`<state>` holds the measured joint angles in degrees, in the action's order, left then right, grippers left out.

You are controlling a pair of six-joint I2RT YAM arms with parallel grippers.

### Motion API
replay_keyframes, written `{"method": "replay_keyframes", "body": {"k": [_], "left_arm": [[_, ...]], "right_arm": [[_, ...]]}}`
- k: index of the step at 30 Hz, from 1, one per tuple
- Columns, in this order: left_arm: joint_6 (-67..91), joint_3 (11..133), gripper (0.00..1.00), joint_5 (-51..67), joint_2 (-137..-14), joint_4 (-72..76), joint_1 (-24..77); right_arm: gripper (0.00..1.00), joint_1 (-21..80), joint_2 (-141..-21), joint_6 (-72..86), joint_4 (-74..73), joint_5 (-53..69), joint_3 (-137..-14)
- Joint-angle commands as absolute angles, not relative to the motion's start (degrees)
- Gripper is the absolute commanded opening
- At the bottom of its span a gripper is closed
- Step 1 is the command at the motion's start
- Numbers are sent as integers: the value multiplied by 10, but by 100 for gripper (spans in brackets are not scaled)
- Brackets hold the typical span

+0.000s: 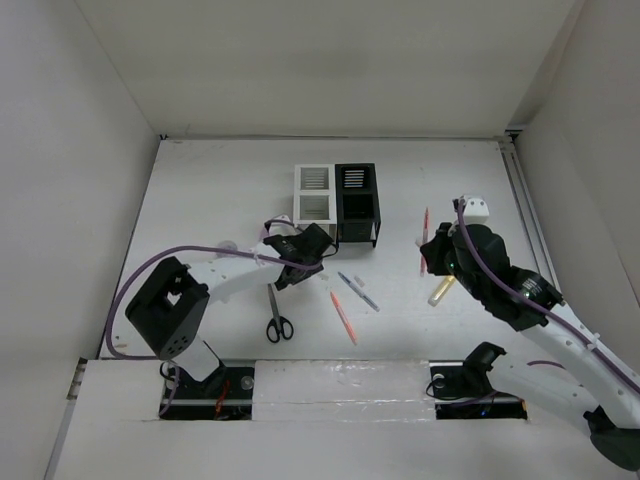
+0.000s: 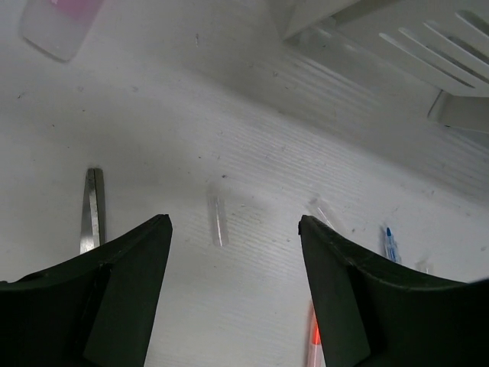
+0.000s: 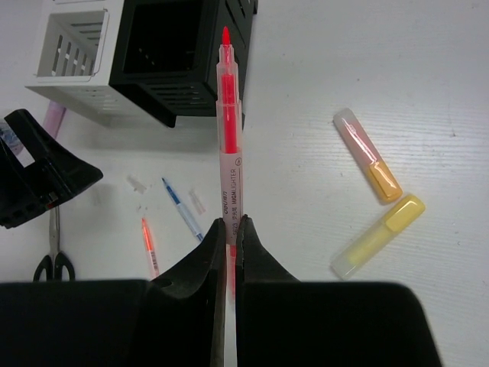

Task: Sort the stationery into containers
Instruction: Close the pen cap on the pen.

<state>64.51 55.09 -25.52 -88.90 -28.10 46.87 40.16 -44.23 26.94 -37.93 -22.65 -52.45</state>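
Observation:
My right gripper (image 3: 228, 223) is shut on a slim red highlighter pen (image 3: 230, 138), held above the table to the right of the black organizer (image 3: 183, 107); it also shows in the top view (image 1: 425, 232). The white organizer (image 1: 313, 195) stands against the black one (image 1: 357, 205). My left gripper (image 2: 235, 225) is open and empty just in front of the white organizer (image 2: 428, 46), over a clear pen cap (image 2: 218, 220). On the table lie black-handled scissors (image 1: 278, 318), an orange pen (image 1: 343, 317) and a blue pen (image 1: 358, 291).
An orange highlighter (image 3: 368, 155) and a yellow highlighter (image 3: 378, 235) lie to the right of the held pen. A pink highlighter (image 2: 65, 19) lies left of the white organizer. White walls close the table on three sides.

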Motion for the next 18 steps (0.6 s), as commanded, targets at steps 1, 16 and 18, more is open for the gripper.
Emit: {"method": "replay_keyframes", "body": {"k": [1,16,18], "left_arm": [[675,544,64,-270,-896,-297,472],[705,516,54,-259,-926,-291,490],[710,516,54,-259,-926,-291,490]], "right_arm": [[0,406,-437,264,-360,-226,-522],[0,417,-432,264,-355,-221,-522],[0,417,-432,264,-355,-221,-522]]}}
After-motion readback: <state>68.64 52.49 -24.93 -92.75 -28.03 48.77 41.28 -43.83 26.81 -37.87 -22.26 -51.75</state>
